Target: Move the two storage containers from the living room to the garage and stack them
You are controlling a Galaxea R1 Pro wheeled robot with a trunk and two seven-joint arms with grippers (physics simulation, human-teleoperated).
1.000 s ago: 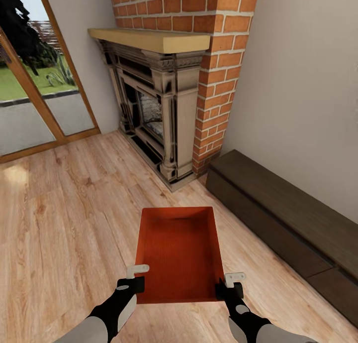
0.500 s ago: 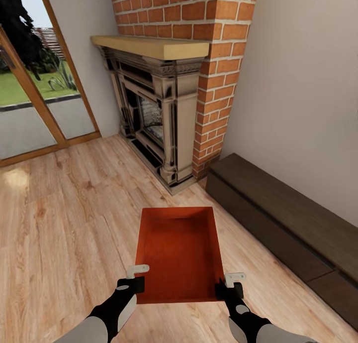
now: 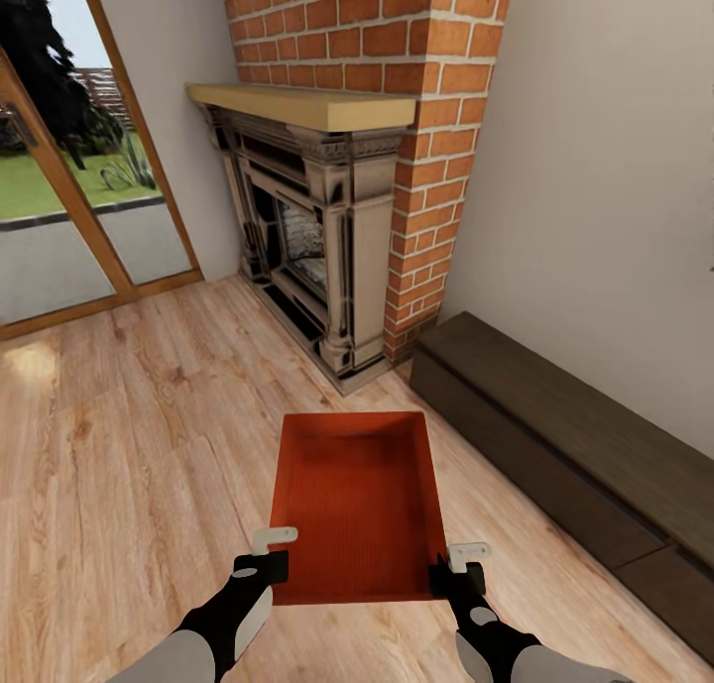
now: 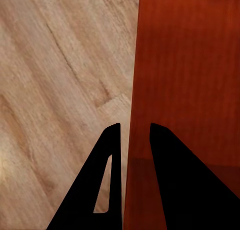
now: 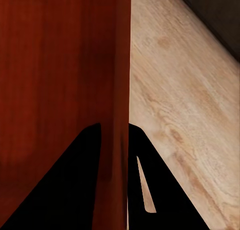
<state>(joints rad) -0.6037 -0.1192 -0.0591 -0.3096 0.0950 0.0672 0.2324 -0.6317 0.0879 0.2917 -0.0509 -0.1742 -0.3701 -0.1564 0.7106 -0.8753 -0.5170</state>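
One orange-red storage container (image 3: 357, 505) hangs level in front of me above the light wood plank floor (image 3: 129, 445) of the living room. My left gripper (image 3: 266, 554) is shut on its near left wall, and my right gripper (image 3: 458, 564) is shut on its near right wall. In the left wrist view the thin orange wall (image 4: 131, 140) runs between the two dark fingers (image 4: 111, 160). The right wrist view shows the same clamp on the other wall (image 5: 120, 115). The container is empty, with a finely ribbed bottom. The second container is out of view.
A red brick fireplace (image 3: 337, 217) with a wooden mantel stands straight ahead. A low dark wood bench (image 3: 565, 455) runs along the pale wall at the right. Wood-framed glass doors (image 3: 69, 197) are at the left, with open plank floor before them.
The whole picture has shifted: the fireplace and bench sit slightly further right and lower, so the camera has moved. The container and both grippers keep the same place in the view.
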